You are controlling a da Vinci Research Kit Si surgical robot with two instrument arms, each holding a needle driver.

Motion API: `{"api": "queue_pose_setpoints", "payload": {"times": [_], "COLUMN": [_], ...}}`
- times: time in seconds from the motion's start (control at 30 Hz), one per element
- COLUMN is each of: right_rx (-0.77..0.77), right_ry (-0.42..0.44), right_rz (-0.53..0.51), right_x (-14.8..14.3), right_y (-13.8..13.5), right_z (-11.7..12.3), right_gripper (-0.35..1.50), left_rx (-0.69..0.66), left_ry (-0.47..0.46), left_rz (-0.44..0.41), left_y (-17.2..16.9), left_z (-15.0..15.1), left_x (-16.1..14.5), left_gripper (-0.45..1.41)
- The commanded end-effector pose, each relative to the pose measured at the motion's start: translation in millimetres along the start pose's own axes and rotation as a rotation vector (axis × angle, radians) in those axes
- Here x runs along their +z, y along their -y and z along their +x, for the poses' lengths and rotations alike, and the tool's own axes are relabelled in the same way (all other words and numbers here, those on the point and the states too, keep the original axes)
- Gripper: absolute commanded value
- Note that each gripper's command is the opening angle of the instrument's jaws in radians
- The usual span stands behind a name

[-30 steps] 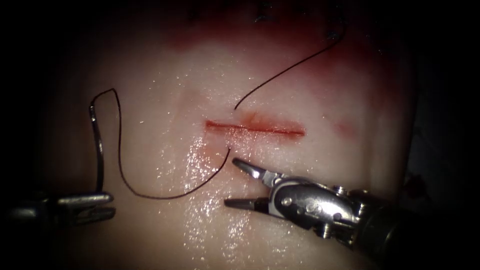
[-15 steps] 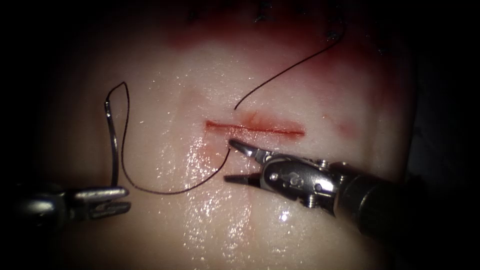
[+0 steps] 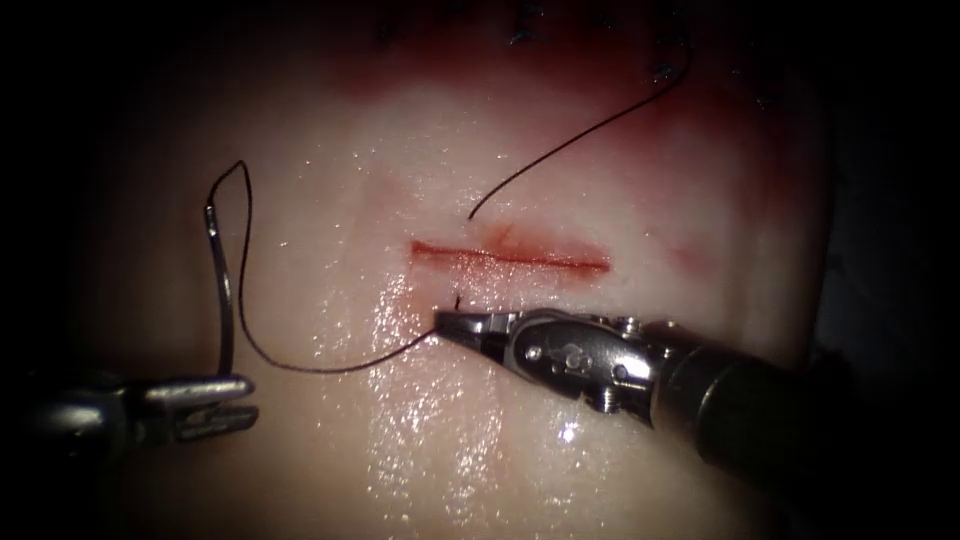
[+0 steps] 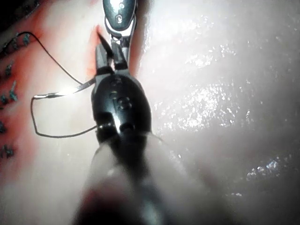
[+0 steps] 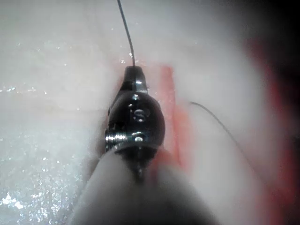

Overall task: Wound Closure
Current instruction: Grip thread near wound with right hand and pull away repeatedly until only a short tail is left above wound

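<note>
The needle is held clear of the tissue (image 3: 600,170), out to the left of the cut (image 3: 510,258). The needle is clamped near one end of its curve by the closed jaws of the left tool (image 3: 215,395), and from there it is seen rising in an arc to its other end, where the thread is attached. In the left wrist view the same hold is seen, with the needle (image 4: 70,90) crossing the jaws of the left tool (image 4: 108,65).

The thread is gripped by the right tool (image 3: 462,323), its jaws closed on the strand just below the left end of the cut, close to where the strand leaves the tissue. Between the two tools the thread is laid in a slack loop across the tissue, left of and below the cut. A second length of thread (image 3: 570,145) is seen leaving the tissue just above the cut and running up and to the right. Red fluid (image 3: 620,100) is spread over the tissue above the cut. In the right wrist view the right tool (image 5: 133,75) is closed beside the cut (image 5: 168,103).
</note>
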Motion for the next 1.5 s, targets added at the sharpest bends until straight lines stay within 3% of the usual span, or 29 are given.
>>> {"api": "queue_pose_setpoints", "payload": {"times": [0.03,0.2,0.53,0.83,0.93,1.13,1.33,1.43,1.5], "right_rx": [-0.002,-0.006,-0.023,-0.024,-0.006,-0.003,0.006,0.038,0.045], "right_ry": [0.012,0.016,0.014,-0.001,-0.021,-0.028,-0.045,-0.083,-0.083], "right_rz": [0.012,0.019,0.071,0.118,0.136,0.147,0.136,0.027,0.009], "right_x": [0.8,0.7,-2.8,-5.2,-5.7,-5.7,-5.7,-5.7,-5.8], "right_y": [-0.3,0.1,4.7,11.2,14.2,16.0,16.0,14.0,13.5], "right_z": [-0.5,-0.4,3.0,6.0,8.1,9.3,9.3,9.1,9.0], "right_gripper": [-0.35,-0.35,-0.35,-0.35,-0.35,-0.35,-0.35,1.16,1.23], "left_rx": [0.002,0.002,-0.006,-0.016,-0.018,-0.023,-0.022,-0.024,-0.024], "left_ry": [-0.002,-0.002,-0.001,-0.009,-0.014,-0.011,-0.008,-0.009,-0.010], "left_rz": [0.000,0.000,0.004,0.013,0.013,0.007,-0.003,-0.007,-0.007], "left_y": [0.0,0.0,-0.2,-2.4,-3.5,-4.8,-5.3,-4.8,-4.7], "left_z": [-0.3,-0.2,-0.6,-0.7,-0.6,-0.5,-0.7,-1.1,-1.2], "left_x": [0.7,0.7,0.8,1.0,1.1,0.6,0.4,0.4,0.4], "left_gripper": [-0.35,-0.35,-0.35,-0.35,-0.35,-0.35,-0.35,-0.35,-0.35]}}
